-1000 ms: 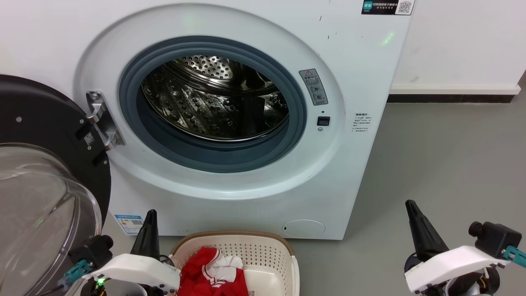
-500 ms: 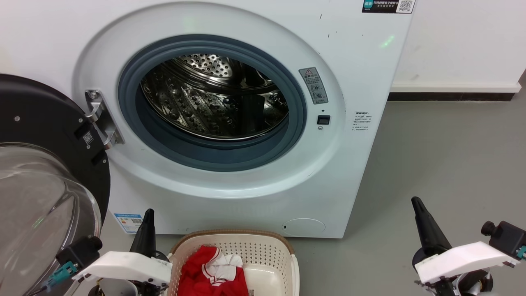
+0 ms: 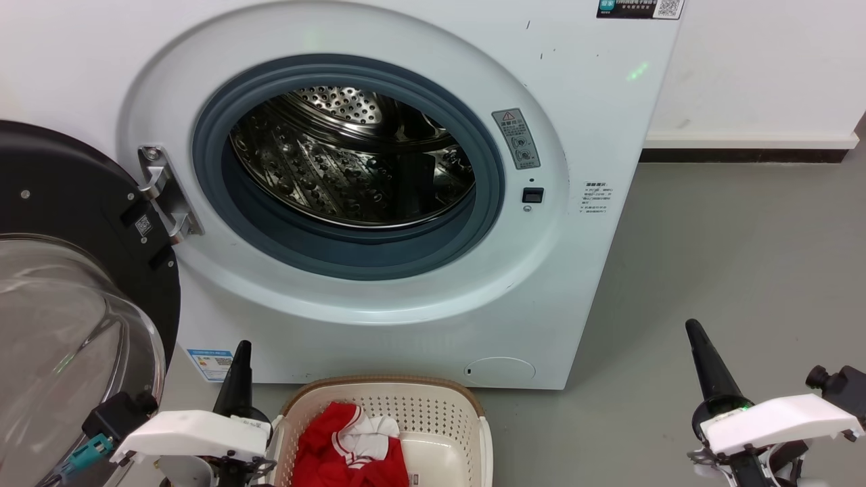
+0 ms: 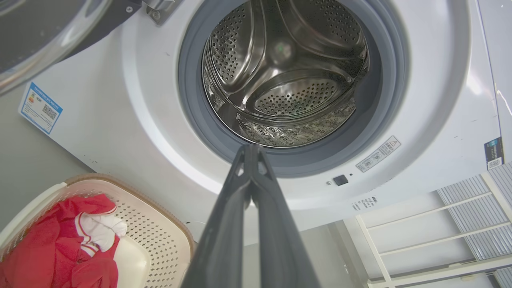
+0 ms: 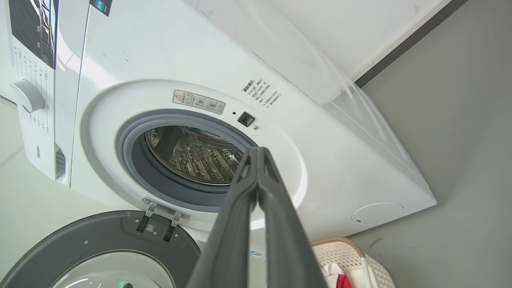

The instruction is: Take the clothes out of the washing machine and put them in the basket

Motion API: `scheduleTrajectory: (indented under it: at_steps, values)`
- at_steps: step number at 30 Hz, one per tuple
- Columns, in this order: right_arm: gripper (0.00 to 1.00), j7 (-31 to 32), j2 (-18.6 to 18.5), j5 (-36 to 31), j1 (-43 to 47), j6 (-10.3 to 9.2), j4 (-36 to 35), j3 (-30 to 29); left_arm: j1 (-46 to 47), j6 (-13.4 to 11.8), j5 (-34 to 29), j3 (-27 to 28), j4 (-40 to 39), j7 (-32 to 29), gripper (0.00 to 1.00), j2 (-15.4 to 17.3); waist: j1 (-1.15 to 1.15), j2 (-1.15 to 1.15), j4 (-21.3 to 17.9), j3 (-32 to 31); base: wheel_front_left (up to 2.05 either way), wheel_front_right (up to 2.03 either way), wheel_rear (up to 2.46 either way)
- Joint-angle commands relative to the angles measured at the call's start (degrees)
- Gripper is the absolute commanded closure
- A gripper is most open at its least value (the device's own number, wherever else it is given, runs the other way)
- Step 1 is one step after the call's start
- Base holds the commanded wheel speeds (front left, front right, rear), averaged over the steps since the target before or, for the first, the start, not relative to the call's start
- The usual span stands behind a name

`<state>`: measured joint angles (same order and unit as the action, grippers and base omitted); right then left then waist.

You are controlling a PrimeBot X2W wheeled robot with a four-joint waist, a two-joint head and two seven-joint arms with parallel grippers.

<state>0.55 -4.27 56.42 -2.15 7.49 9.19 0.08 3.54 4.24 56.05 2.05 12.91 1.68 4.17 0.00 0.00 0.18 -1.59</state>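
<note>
Before washer (image 3: 582, 284), left claw (image 3: 243, 348), right claw (image 3: 694, 330), closed, empty

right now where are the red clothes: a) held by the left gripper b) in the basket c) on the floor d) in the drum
b: the clothes lie bunched inside the basket in front of the washer, and what shows of the drum is bare steel.

Red clothes (image 3: 326, 448) in basket (image 3: 446, 411) — washer (image 3: 575, 291) open
</note>
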Motion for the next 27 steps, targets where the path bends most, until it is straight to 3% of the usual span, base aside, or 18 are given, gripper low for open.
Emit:
scheduleTrajectory:
  at_steps: [1,27]
  values:
    - [1.0,0.2,-0.4,1.7,-1.3,0.01,-0.3,-0.3,1.5,0.5,1.4,0.3,-0.4,-0.3,1.0,-0.1,0.0,0.0,0.0,0.0,0.0,0.0,0.0]
    - [1.0,2.1,-0.3,18.8,-2.9,0.01,2.1,-2.3,2.2,1.9,17.9,2.4,0.4,-4.1,1.0,-0.6,0.0,0.0,-0.1,0.7,0.0,0.0,0.0]
